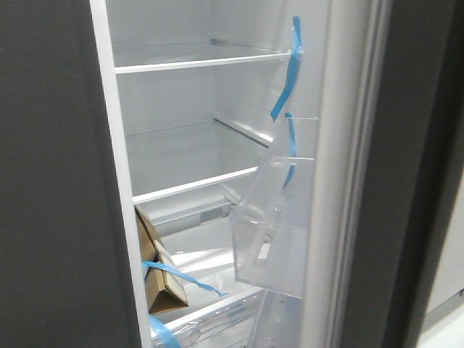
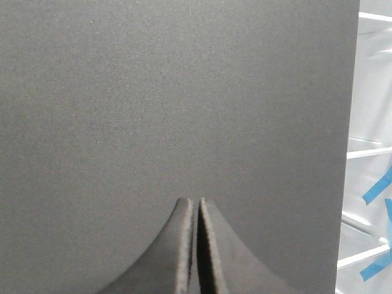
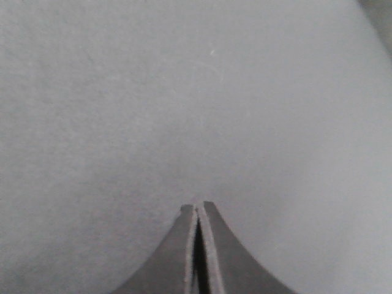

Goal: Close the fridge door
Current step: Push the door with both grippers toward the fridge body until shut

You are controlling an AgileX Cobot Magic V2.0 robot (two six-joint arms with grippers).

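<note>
The fridge door point(image 1: 413, 181) stands open at the right, its dark grey outer face edge-on. Its white back face point(image 1: 333, 145) carries a clear plastic bin point(image 1: 272, 232) and blue tape strips point(image 1: 290, 72). Neither gripper shows in the front view. My left gripper point(image 2: 196, 201) is shut and empty, pointing at the plain dark grey fridge panel point(image 2: 171, 98), with the open fridge interior point(image 2: 370, 153) beside it. My right gripper point(image 3: 199, 205) is shut and empty, close to a flat matte grey surface point(image 3: 196, 92) that fills its view. I cannot tell whether it touches.
The plain dark panel point(image 1: 51, 181) fills the left of the front view. Inside the fridge are white shelves point(image 1: 196, 64) and a brown cardboard box point(image 1: 156, 275) with blue tape. A pale glossy cabinet front point(image 1: 449, 261) shows at the far right.
</note>
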